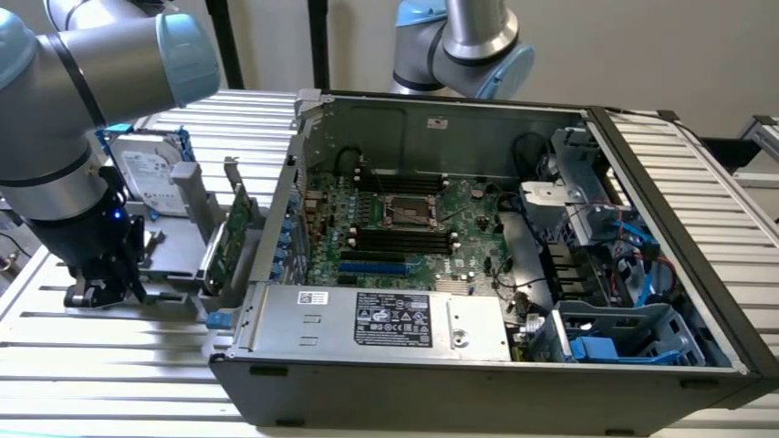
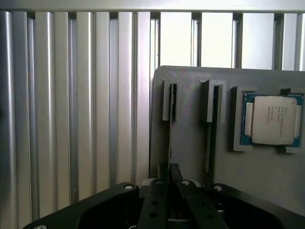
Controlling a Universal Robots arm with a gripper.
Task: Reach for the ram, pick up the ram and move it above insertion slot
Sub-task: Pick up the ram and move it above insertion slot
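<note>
In the exterior view the gripper [image 1: 108, 290] hangs low over a grey holder [image 1: 171, 266] that sits on the slatted table [image 1: 109, 365], at the exterior view's left of the open computer case [image 1: 487, 383]. From this side the arm's dark wrist hides the fingertips and whatever is between them. A hard drive [image 1: 152, 178] stands at the far end of the holder, and a green expansion card [image 1: 232, 235] stands upright between the holder and the case wall. Inside the case, the black memory slots [image 1: 402, 241] lie on the motherboard, well apart from the gripper.

The wrist view gives the detail of the grasp. The gripper [image 2: 169, 170] has its two black fingers [image 2: 158, 191] drawn almost together, pinching the thin edge of the ram [image 2: 170, 126]. The ram is seen edge-on and runs along a narrow slot in the holder [image 2: 190, 148], so it sits in the holder, not lifted. A second slot [image 2: 210, 129] lies just beside it; it holds a dark stick, also seen edge-on. A processor chip [image 2: 271, 119] rests in a recess of the holder, beyond that second slot.
</note>
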